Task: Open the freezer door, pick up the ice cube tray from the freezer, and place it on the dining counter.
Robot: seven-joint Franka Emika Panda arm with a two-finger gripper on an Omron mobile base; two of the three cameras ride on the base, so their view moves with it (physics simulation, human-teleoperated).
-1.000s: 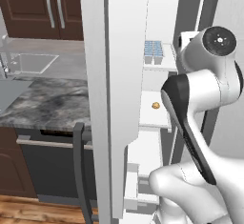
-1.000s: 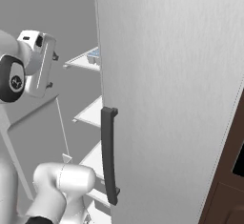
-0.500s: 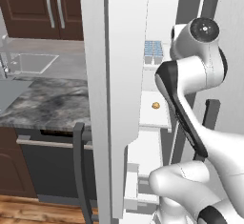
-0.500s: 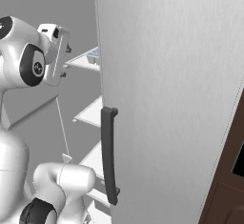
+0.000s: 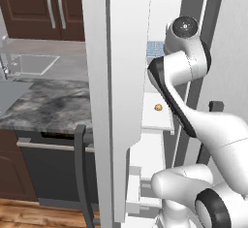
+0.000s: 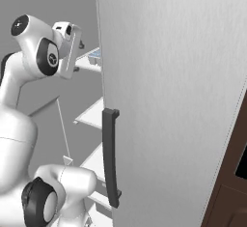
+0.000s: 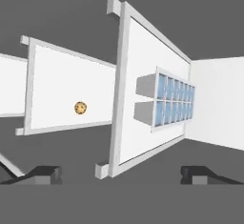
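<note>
Freezer door (image 5: 121, 101) stands open. My end effector (image 7: 121, 174) is spread wide, empty, facing the ice cube tray (image 7: 167, 99) on an upper freezer shelf (image 7: 131, 123). Risk, in my judgement: a misaligned approach could clip the shelf edge or push the tray deeper.

1. A small round brown item (image 5: 158, 107) lies alone on a white shelf, one shelf below the topmost one; in the hand view it (image 7: 80, 107) shows as a speckled golden disc.
2. A plain grey door (image 6: 178, 100) carries a dark vertical bar handle (image 6: 110, 158).
3. A marble bench (image 5: 46, 106), mottled grey and white, runs along the left, with a sink (image 5: 9, 93) set at its left edge.
4. Below that bench sits a dark appliance front (image 5: 48, 171) with a pale horizontal handle.
5. Dark brown upper cabinets (image 5: 46, 8) hang above, with two slim metal handles.
6. A strip of wooden floor (image 5: 34, 215) shows at the lower left.
</note>
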